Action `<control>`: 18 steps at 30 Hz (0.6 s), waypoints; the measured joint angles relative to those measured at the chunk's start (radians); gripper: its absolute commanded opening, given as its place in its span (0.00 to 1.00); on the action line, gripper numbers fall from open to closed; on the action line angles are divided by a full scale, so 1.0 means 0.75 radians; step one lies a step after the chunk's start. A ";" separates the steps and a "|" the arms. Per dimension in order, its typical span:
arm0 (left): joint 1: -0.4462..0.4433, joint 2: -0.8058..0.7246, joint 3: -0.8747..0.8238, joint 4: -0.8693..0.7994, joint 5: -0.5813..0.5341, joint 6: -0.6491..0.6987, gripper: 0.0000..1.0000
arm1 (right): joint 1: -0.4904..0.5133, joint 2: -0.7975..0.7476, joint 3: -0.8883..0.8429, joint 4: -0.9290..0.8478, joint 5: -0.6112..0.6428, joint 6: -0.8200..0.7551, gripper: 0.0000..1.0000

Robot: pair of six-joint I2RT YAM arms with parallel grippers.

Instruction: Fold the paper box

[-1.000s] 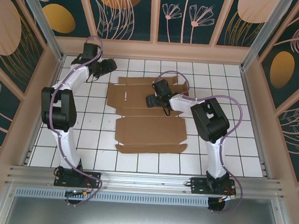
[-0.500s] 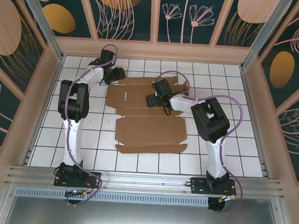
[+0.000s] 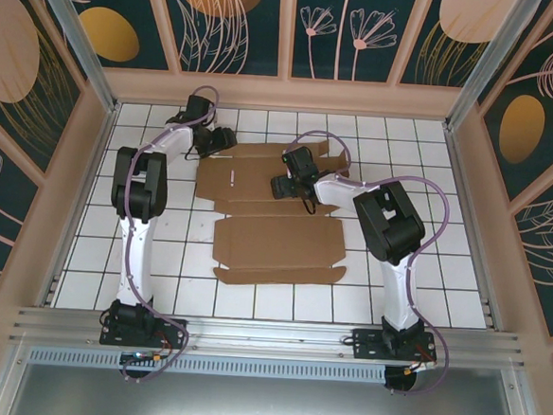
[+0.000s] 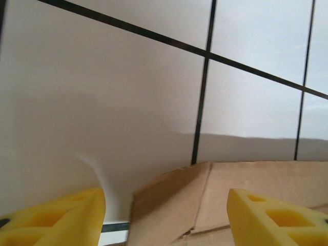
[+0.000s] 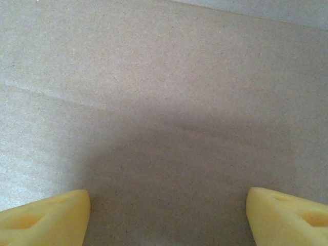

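one paper box (image 3: 273,250), flat — two grippers (image 3: 228,140) (image 3: 280,187)

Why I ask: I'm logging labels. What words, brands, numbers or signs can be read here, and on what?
None can be read. The flat brown cardboard paper box shows no print, the white tiled table bears only grid lines, and the dark wall panels carry plant drawings, no lettering.

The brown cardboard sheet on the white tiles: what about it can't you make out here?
- Top view: the right gripper and its arm cover part of the flat brown cardboard sheet; contact cannot be told.
- Left wrist view: the sheet runs off the bottom edge.
- Right wrist view: too close; which panel cannot be told.
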 measured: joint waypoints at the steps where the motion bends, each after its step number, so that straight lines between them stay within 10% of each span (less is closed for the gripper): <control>1: 0.000 0.000 -0.001 0.007 0.015 0.000 0.64 | 0.000 0.000 0.000 -0.001 0.001 0.000 0.78; 18: -0.004 -0.013 -0.117 0.232 0.220 -0.087 0.60 | -0.002 0.022 0.037 -0.017 0.000 -0.010 0.72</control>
